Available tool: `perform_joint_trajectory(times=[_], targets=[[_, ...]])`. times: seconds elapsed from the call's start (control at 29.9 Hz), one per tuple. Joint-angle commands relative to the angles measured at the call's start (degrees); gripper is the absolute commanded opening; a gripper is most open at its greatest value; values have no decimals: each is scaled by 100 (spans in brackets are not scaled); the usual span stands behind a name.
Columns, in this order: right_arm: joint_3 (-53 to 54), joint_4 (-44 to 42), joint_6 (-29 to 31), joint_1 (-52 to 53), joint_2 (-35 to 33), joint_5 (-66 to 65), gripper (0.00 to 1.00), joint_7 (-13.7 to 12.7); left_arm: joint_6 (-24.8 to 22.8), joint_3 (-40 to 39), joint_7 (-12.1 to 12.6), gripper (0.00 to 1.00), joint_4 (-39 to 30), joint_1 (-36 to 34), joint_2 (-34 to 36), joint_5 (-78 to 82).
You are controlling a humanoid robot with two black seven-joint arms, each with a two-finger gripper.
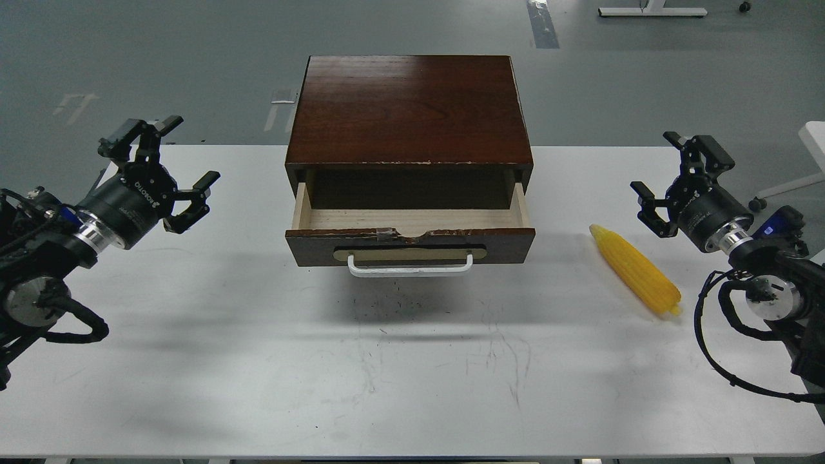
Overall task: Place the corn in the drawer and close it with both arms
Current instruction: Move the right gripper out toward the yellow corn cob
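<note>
The corn lies on the white table at the right, tapered tip pointing up-left. The dark reddish-brown wooden box stands at the table's centre back. Its drawer is pulled out, pale wood inside and nothing in it, with a white bar handle on the front. My left gripper hovers open at the far left, well apart from the box. Open too is my right gripper, which hangs at the far right, just above and right of the corn and not touching it.
The white table stretches wide in front of the drawer, scuffed with dark marks. Grey floor lies beyond the back edge. A white furniture piece sits off the table at the right edge.
</note>
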Motion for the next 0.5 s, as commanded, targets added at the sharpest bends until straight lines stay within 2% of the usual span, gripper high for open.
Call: perform_joint_trajectory(times=[0.0, 0.47], targets=[[0, 10, -1, 0, 7, 0, 100, 0, 0, -6, 0, 100, 0, 4, -1, 0], [-53, 168, -1, 114, -133, -35, 100, 0, 0, 55, 0, 100, 0, -76, -1, 70]])
